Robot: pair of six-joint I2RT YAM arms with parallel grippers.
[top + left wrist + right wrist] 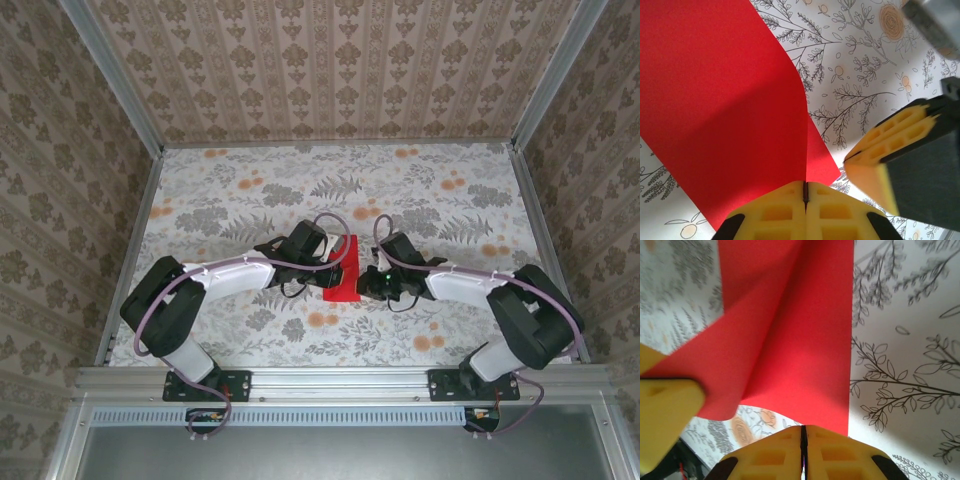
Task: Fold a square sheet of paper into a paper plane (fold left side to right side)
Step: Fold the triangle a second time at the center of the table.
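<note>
The square sheet of paper (342, 288) is bright red and lies at the table's middle, partly folded, with its left part lifted and curling over to the right (730, 100). My left gripper (805, 187) is shut on the raised flap's edge, which runs straight into the seam between its yellow fingers. My right gripper (802, 430) is nearly shut, and the sheet's near edge (805, 340) rises off the table to meet its seam. The two grippers (338, 262) (372, 282) stand close together over the paper. The right gripper's fingers (890, 145) show beside the sheet's corner.
The floral tablecloth (250, 200) covers the table, with patterned walls on three sides and a metal rail (340, 378) at the near edge. The left gripper's yellow finger (665, 410) sits at the paper's left in the right wrist view.
</note>
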